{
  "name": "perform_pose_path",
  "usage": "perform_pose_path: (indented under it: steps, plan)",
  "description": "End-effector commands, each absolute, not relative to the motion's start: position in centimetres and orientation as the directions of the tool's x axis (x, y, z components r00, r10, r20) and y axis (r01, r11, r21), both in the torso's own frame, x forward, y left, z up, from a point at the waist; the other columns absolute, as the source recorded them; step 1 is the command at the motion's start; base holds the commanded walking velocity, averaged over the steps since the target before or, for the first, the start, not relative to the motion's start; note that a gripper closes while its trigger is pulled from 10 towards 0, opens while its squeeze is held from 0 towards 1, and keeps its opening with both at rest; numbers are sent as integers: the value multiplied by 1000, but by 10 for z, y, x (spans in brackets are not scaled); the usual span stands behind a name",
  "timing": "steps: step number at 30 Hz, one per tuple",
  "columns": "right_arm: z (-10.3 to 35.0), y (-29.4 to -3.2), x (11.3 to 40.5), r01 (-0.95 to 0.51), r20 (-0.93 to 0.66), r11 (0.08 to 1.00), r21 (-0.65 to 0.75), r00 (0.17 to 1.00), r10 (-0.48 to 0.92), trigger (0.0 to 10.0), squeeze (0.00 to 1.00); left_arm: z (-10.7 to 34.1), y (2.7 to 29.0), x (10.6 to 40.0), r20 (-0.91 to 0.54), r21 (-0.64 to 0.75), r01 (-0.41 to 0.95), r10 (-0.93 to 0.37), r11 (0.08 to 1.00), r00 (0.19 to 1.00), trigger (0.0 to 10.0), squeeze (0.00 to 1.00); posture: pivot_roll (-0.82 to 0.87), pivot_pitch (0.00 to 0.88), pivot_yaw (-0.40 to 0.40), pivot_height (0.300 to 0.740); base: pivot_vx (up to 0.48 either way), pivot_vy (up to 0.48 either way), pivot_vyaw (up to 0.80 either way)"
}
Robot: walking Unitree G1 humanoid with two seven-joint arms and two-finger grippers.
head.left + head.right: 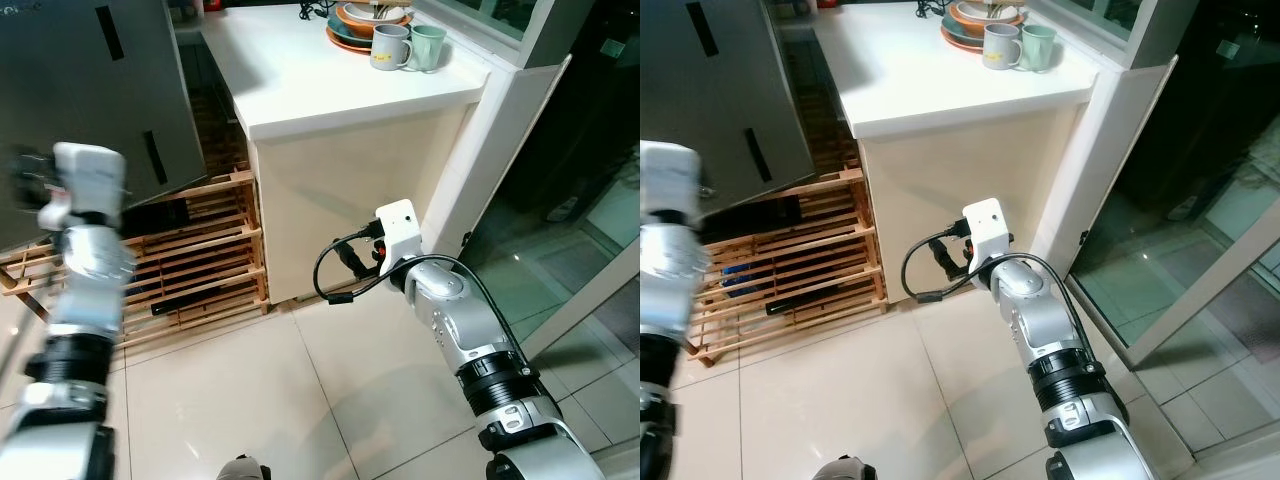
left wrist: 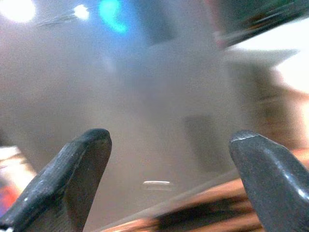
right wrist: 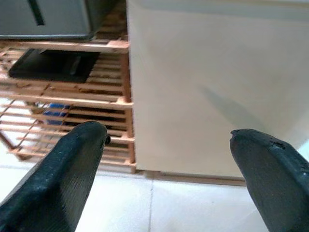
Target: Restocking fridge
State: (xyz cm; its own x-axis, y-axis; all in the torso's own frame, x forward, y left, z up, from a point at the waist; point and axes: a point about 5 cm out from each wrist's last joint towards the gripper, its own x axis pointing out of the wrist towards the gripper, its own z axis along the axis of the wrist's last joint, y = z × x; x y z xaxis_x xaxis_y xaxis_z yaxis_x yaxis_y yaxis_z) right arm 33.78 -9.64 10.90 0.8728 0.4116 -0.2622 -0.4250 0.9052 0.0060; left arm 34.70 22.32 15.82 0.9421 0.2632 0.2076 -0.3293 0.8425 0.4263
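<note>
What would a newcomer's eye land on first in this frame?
Probably the two silver arms raised in the foreground: the right gripper open toward the cream counter side, the left gripper open and blurred before a grey appliance door. Next, the two mugs beside stacked dishes on the white countertop, and the slatted wooden rack below.

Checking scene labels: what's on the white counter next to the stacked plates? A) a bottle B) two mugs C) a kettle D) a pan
B: two mugs, one grey and one pale green, stand side by side on the counter just in front of the plates.
</note>
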Motion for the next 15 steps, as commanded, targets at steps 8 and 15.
perform_pose_path:
  steps: [8, 15]
  plan:
    - [106, -114, 335, -316, -212, 949, 6, 927, 310, 10000, 0, 163, 143, 343, 232, 274, -9, -57, 962, 971, 10000, 0, -41, 0, 5, 740, 0, 0, 0]
    - [104, -111, 335, -289, -191, 957, 26, 938, 288, 10000, 0, 149, 166, 351, 92, 139, -87, 75, 986, 993, 10000, 0, -36, 0, 22, 740, 0, 448, 0]
